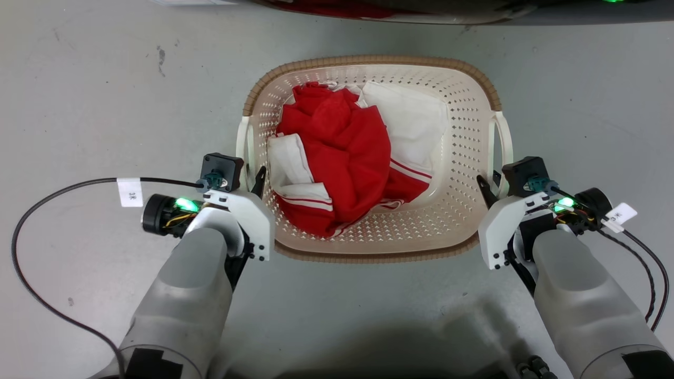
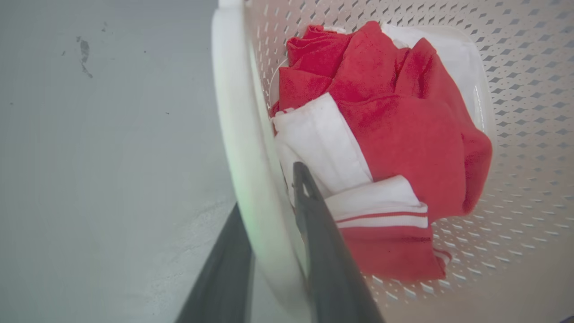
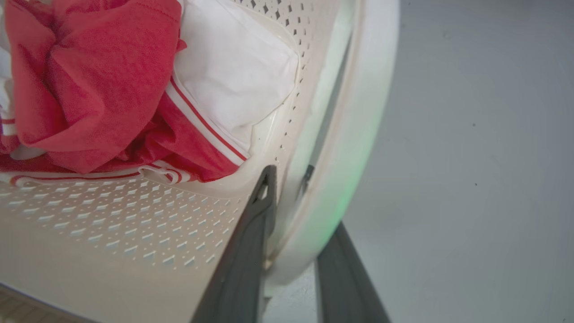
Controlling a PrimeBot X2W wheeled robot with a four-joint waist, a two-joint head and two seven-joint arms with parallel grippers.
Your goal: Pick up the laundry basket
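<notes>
The laundry basket [image 1: 368, 60], cream perforated plastic with a brown rim, stands on the grey floor in the centre of the head view, holding red and white clothes [image 1: 337, 152]. My left gripper [image 1: 251, 176] sits at its white left loop handle [image 1: 242, 142]. In the left wrist view that gripper [image 2: 267, 188] has one finger outside the handle [image 2: 233, 112] and one inside the wall, closed on it. My right gripper [image 1: 489, 181] is at the right handle [image 1: 505, 137]. In the right wrist view this gripper [image 3: 289, 170] pinches the handle [image 3: 358, 134] likewise.
A dark curved machine edge [image 1: 421, 13] with red cloth inside runs along the top of the head view, just beyond the basket. A black cable [image 1: 52, 195] loops over the floor at the left, and another cable [image 1: 650, 263] hangs at the right.
</notes>
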